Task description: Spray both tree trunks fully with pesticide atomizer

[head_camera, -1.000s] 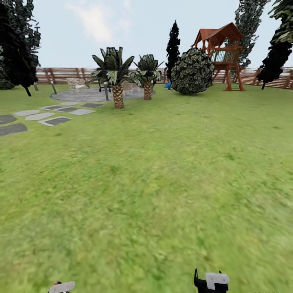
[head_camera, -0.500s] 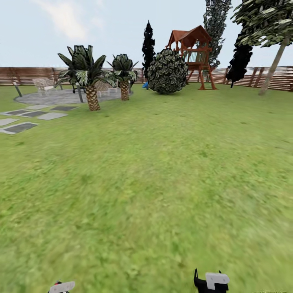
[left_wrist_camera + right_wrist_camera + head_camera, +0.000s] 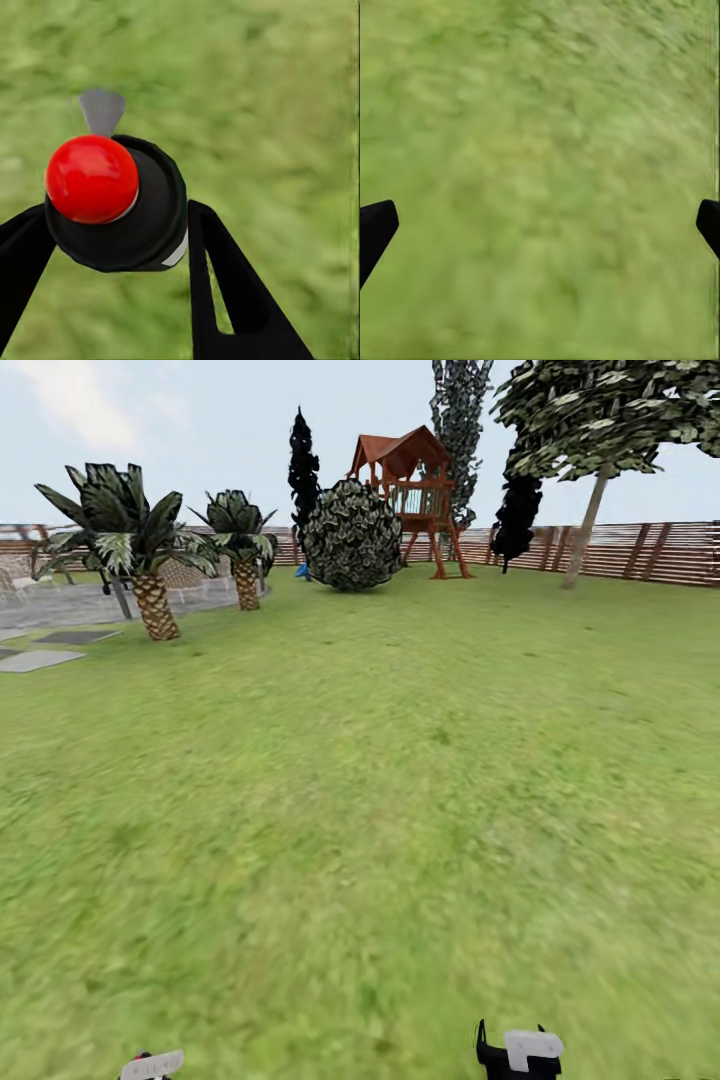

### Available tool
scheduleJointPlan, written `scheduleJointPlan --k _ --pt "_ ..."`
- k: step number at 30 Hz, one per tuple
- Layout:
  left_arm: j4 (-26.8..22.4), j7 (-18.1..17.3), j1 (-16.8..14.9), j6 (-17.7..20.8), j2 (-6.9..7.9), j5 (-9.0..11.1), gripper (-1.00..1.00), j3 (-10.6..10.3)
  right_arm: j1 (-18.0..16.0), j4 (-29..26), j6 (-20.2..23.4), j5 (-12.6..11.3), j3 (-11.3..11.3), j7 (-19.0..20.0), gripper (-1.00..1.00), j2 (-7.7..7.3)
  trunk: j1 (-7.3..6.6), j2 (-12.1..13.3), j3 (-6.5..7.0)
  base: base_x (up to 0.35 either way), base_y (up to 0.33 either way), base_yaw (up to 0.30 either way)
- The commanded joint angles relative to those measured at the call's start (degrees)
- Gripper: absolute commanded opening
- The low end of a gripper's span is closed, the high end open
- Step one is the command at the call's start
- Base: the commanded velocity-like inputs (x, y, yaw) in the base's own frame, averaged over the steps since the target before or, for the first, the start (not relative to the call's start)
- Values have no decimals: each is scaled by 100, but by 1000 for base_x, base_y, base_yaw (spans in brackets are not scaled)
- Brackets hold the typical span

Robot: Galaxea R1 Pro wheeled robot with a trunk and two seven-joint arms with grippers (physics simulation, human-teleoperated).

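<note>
The pesticide atomizer (image 3: 142, 225) is a black bottle with a round red cap and a grey nozzle. It sits between the black fingers of my left gripper (image 3: 116, 214), which is shut on it above the grass. My right gripper (image 3: 544, 217) is open, with nothing but lawn between its fingertips. At the lower edge of the head view, small parts of the left gripper (image 3: 152, 1065) and the right gripper (image 3: 520, 1050) show. One tree (image 3: 600, 410) with a blocky green canopy stands far off at the right, and its pale tree trunk (image 3: 588, 525) leans by the fence.
Green lawn (image 3: 400, 780) stretches ahead. Two palms (image 3: 150, 560) stand at the far left near grey stepping stones (image 3: 40, 658). A round bush (image 3: 352, 536), a red wooden play tower (image 3: 408, 490) and dark conifers (image 3: 517, 510) stand along the slatted fence (image 3: 650, 550).
The camera has turned to the right, so the whole scene has slid left and the pale-trunked tree has come into view. Both grippers sit the same in the picture.
</note>
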Motion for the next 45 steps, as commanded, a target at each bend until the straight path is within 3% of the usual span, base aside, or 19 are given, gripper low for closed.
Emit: scheduleJointPlan --k 1,16,24,26,28,30,45 --pt "2 3 -3 -22 0 -61 -100 40 -3 7 11 43 22 -60 100 2 2 -2 -5 258 -235 -299" --pt "2 5 -4 -20 29 -48 -100 45 -5 7 11 43 22 -60 100 2 2 -2 -5 258 -232 -299" --pt "-50 3 -4 -14 -21 -23 -100 62 -5 7 11 43 22 -60 100 2 2 -2 -5 49 -40 -299" --pt "-42 11 -4 -3 -23 2 -100 94 -5 7 11 43 22 -60 100 2 2 -2 -5 1 -1 -299" --pt "-32 -14 -4 -4 -11 199 -100 298 -3 7 11 43 22 -60 100 2 2 -2 -5 0 0 -299" --pt "-48 -30 -4 -14 -16 261 -100 354 -3 7 11 43 22 -60 100 2 2 -2 -5 0 0 -299" --pt "-2 -29 -4 -25 3 293 -100 392 -4 7 11 43 22 -60 100 2 2 -2 -5 279 0 -299"
